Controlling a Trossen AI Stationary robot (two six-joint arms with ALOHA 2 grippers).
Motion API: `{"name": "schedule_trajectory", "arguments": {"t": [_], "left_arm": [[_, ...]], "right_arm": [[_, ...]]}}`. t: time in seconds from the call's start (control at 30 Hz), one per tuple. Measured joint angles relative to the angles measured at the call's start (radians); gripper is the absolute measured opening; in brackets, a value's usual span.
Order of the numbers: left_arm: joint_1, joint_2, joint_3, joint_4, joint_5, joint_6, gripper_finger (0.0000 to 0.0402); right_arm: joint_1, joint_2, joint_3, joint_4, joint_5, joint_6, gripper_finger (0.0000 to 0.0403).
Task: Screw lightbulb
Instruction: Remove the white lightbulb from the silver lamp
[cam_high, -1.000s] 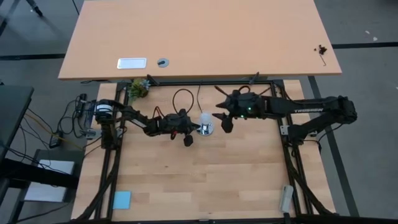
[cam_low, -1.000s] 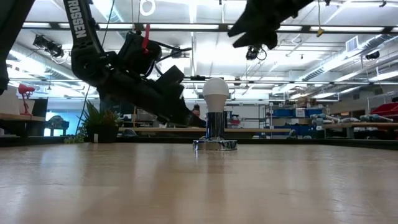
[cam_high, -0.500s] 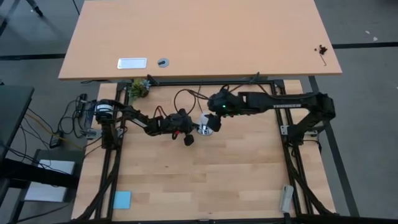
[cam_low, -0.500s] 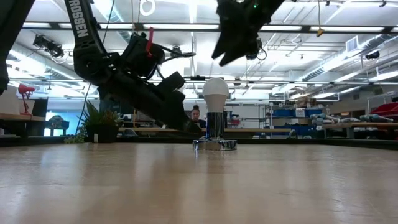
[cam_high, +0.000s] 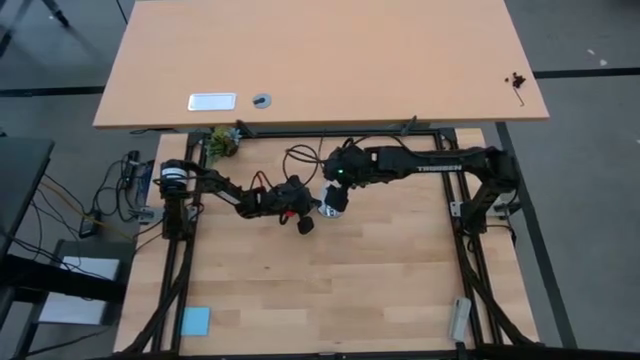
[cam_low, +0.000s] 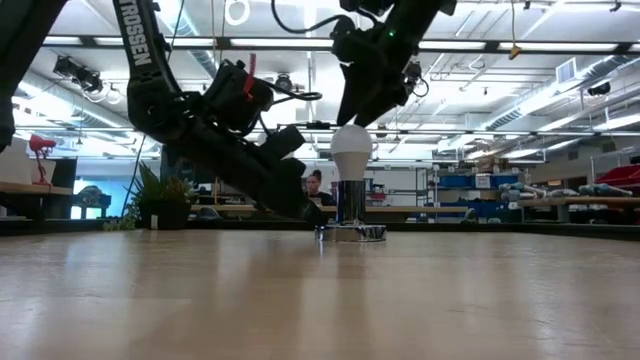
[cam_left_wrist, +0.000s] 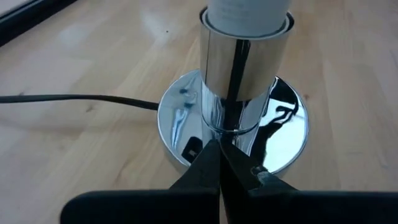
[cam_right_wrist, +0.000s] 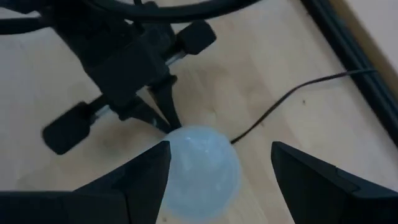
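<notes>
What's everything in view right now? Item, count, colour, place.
lightbulb: 1, white frosted, upright in the socket, far middle of the work table
socket: 1, chrome cylinder on a round chrome base, under the bulb
cord: 1, black, runs across the wood from the socket base
work table: 1, light wood, framed in black
second table: 1, light wood, beyond the work table
blue pad: 1, near left corner of the work table
plant: 1, green, far left edge
left gripper: shut, tips at the socket base
right gripper: open, fingers either side of the bulb's top, above it
</notes>
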Motion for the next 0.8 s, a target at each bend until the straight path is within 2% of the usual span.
{"name": "schedule_trajectory", "arguments": {"t": [0.47, 0.67, 0.8], "left_arm": [[0.000, 0.009, 0.016, -0.013, 0.004, 0.000, 0.0003], [0.000, 0.010, 0.016, -0.015, 0.005, 0.000, 0.0003], [0.000, 0.010, 0.016, -0.019, 0.005, 0.000, 0.0003]], "right_arm": [[-0.012, 0.050, -0.001, -0.032, -0.064, 0.026, 0.0323], [-0.019, 0.066, -0.002, -0.041, -0.072, 0.016, 0.0309], [-0.028, 0.063, -0.002, -0.044, -0.098, -0.129, 0.0286]]}}
